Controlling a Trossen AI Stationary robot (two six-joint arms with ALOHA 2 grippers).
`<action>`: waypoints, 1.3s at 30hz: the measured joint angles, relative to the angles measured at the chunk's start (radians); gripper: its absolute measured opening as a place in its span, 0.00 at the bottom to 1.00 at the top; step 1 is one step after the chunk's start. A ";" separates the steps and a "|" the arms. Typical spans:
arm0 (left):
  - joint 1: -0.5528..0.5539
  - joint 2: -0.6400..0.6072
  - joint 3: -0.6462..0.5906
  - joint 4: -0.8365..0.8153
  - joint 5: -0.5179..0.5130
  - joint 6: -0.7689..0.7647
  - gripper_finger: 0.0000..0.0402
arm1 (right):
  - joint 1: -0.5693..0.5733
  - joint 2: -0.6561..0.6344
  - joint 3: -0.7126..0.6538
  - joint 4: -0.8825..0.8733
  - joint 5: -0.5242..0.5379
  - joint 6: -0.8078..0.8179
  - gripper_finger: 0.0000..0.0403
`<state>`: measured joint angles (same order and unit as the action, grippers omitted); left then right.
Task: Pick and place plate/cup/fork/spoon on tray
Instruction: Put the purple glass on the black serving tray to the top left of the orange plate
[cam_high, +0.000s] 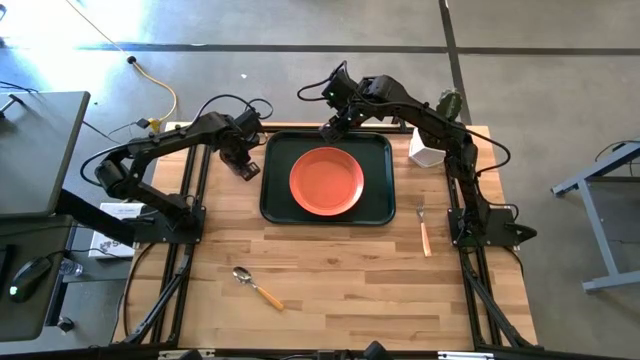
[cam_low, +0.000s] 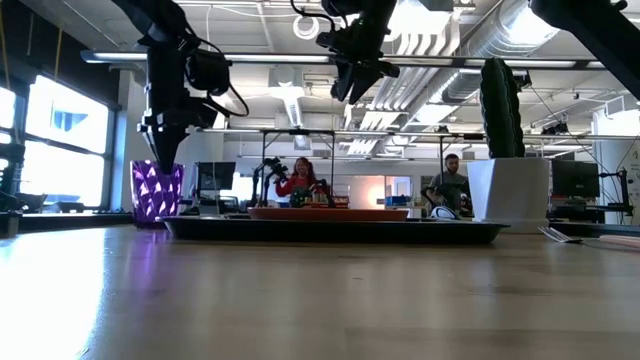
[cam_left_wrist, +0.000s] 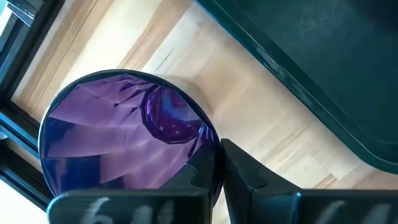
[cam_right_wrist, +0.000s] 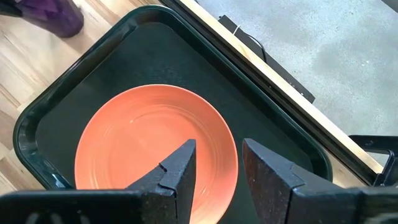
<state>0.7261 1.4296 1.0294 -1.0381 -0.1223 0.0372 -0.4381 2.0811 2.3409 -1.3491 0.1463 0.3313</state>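
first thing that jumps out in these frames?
The orange-red plate sitting in the middle of the dark green tray. Next, the left hand closed on the rim of the purple cup on the table left of the tray, and the right hand open above the tray's far edge.

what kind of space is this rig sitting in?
Looks like an open-plan robotics lab or workshop: exposed ceiling ducts, people at workstations with monitors behind the table, bare concrete floor, and a second desk with a mouse beside it.
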 joint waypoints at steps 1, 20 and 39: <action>0.000 -0.003 0.000 0.000 0.000 0.004 0.02 | 0.000 0.000 0.000 0.000 0.000 0.000 0.31; -0.067 -0.271 0.000 0.115 -0.005 0.149 0.01 | 0.002 -0.010 0.000 -0.046 0.009 0.000 0.31; -0.171 -0.229 0.001 0.381 0.013 0.553 0.01 | -0.023 -0.106 0.000 -0.023 0.140 -0.053 0.31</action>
<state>0.5555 1.2009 1.0302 -0.6569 -0.1093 0.5900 -0.4615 1.9753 2.3409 -1.3717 0.2859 0.2787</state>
